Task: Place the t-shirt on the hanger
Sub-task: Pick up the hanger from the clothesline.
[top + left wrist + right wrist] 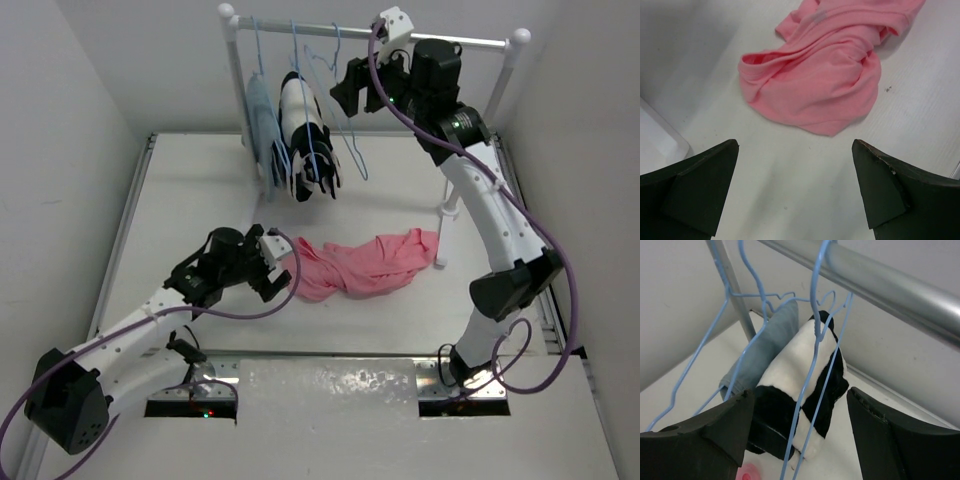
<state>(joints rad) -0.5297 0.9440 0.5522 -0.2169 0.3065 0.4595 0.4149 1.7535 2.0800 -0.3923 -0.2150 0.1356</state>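
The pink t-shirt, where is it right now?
The t-shirt lies crumpled on the table in the middle of the top view, between the open left gripper and the rack's right leg.

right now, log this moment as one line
left gripper open near t-shirt | right gripper open at hanger on rail | t-shirt crumpled on table, not hung

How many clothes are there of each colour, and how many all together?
Pink: 1, the t-shirt, crumpled on the table
Blue-grey: 1, the pale blue-grey garment, hanging from the rail
Black and white: 1, the black-and-white garment, hanging next to it
Total: 3
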